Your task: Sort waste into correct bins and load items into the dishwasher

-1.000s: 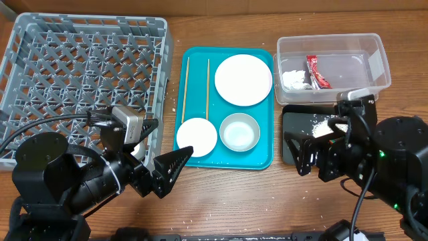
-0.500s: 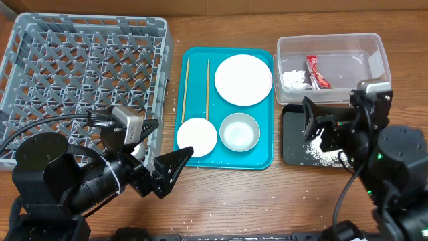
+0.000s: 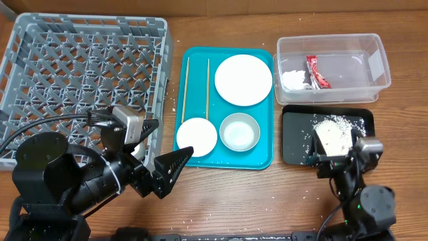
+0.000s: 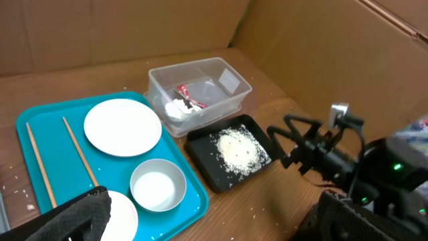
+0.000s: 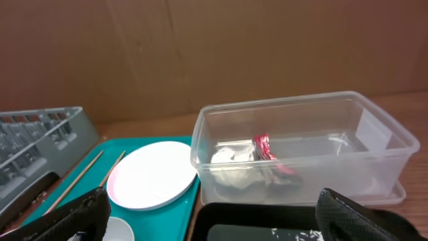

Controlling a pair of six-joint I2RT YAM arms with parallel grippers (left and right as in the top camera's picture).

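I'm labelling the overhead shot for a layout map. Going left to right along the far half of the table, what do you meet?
In order: grey dish rack → two chopsticks → white plate → clear tub, which holds the paper scrap and then the red wrapper.

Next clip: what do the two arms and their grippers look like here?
Both arms are matte black with rounded joint housings. The left arm trails black cables and bears a silver-grey wrist camera. The right arm shows a small green light. Gripper fingers are black wedges.
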